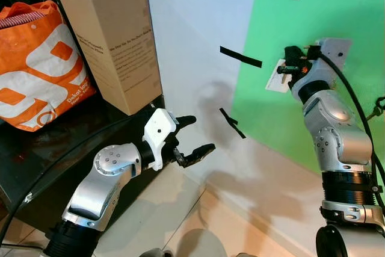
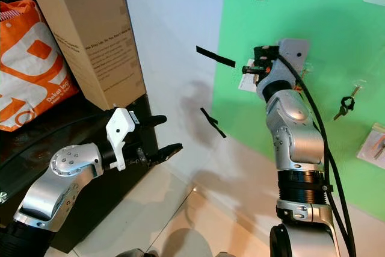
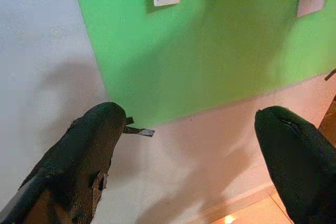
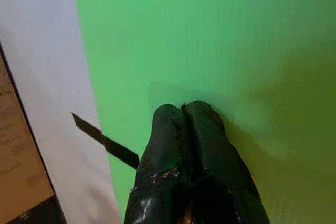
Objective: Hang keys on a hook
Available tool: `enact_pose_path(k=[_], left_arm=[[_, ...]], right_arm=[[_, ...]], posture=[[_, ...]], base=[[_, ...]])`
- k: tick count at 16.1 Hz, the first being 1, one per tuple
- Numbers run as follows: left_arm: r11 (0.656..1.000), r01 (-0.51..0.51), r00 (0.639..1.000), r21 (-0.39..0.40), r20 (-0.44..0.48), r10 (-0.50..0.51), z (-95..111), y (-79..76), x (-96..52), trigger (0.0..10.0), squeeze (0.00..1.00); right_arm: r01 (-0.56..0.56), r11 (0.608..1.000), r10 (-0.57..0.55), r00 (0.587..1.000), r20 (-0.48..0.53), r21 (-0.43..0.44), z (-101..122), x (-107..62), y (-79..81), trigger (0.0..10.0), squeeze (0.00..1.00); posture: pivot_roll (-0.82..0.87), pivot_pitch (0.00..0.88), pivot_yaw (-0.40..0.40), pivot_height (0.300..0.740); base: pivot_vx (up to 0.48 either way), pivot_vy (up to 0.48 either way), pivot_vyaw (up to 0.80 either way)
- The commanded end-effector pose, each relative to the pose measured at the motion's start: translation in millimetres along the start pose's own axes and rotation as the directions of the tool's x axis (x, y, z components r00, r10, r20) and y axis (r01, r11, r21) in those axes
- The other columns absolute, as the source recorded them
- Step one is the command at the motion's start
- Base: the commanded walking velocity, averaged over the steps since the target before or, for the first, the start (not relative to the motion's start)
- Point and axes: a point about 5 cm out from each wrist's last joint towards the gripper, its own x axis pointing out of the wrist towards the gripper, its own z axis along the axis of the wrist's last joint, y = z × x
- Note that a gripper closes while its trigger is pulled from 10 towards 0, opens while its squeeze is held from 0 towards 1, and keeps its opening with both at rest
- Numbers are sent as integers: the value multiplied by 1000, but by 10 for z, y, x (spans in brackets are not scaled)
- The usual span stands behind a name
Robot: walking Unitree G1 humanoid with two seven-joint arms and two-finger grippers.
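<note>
The right arm is lifted high, bent at the elbow, with its silver parts stacked one above the other. A black cable runs down along it. Its wrist points up and away from the robot. The right gripper (image 4: pixel 184 124) has its two black fingers pressed tight together, side by side. From the head views I cannot tell if anything is pinched between them.

The left arm is low and reaches forward, with the elbow bent. The left gripper (image 1: pixel 195 138) sits past a white wrist piece. Its two black fingers (image 3: pixel 89 156) are spread wide apart, with nothing between them.
</note>
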Motion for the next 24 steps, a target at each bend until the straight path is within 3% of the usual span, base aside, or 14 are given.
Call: enact_pose_path(k=[1, 8, 11, 12, 13, 19, 20, 21, 22, 24], left_arm=[[1000, 0, 1000, 9, -9, 0, -3, 9, -14, 10000, 0], [1000, -4, 1000, 18, -7, 4, -4, 11, -18, 10000, 0], [999, -29, 999, 27, 24, 29, 73, 67, 34, 10000, 0], [1000, -17, 998, -17, 59, 18, 128, 103, 78, 10000, 1000], [999, 42, 995, -23, 94, -40, 192, 121, 124, 10000, 1000], [986, 162, 975, 33, 147, -165, 487, 366, 348, 10000, 1000], [982, 185, 968, 44, 161, -190, 565, 418, 401, 10000, 910], [979, 194, 964, 56, 176, -201, 646, 477, 448, 10000, 329], [979, 192, 963, 66, 180, -201, 676, 498, 462, 10000, 329], [977, 194, 955, 84, 210, -208, 773, 571, 486, 10000, 145]], right_arm=[[-30, 999, 30, 999, -24, -17, -53, -25, 39, 10000, 0], [-116, 992, 116, 993, -12, -44, -54, -166, 122, 10000, 0], [-143, 989, 143, 990, 16, 20, 57, -255, 119, 10000, 0], [-190, 981, 189, 982, 22, 32, 124, -305, 158, 10000, 0], [-283, 959, 283, 959, 23, 30, 207, -390, 267, 10000, 0], [-428, 904, 428, 904, 4, 11, 333, -518, 568, 10000, 0], [-445, 895, 445, 895, 1, 8, 355, -538, 617, 10000, 0], [-461, 887, 461, 887, -1, 5, 375, -561, 665, 10000, 0], [-466, 885, 466, 885, -2, 4, 380, -569, 681, 10000, 0], [-472, 881, 472, 881, -8, -1, 392, -590, 717, 10000, 0]], posture=[[-134, 0, 42, 740], [-134, 0, 34, 740], [-138, 0, 35, 740], [-143, 0, 35, 740], [-145, 0, 34, 740], [-155, 0, 37, 740], [-160, 0, 41, 740], [-165, 0, 45, 740], [-165, 0, 45, 740], [-172, 0, 55, 740]], base=[[0, 0, 0], [0, 0, 0], [0, 0, 0], [0, 0, 0], [0, 0, 0], [0, 0, 0], [0, 0, 0], [0, 0, 0], [0, 0, 0], [0, 0, 0]])
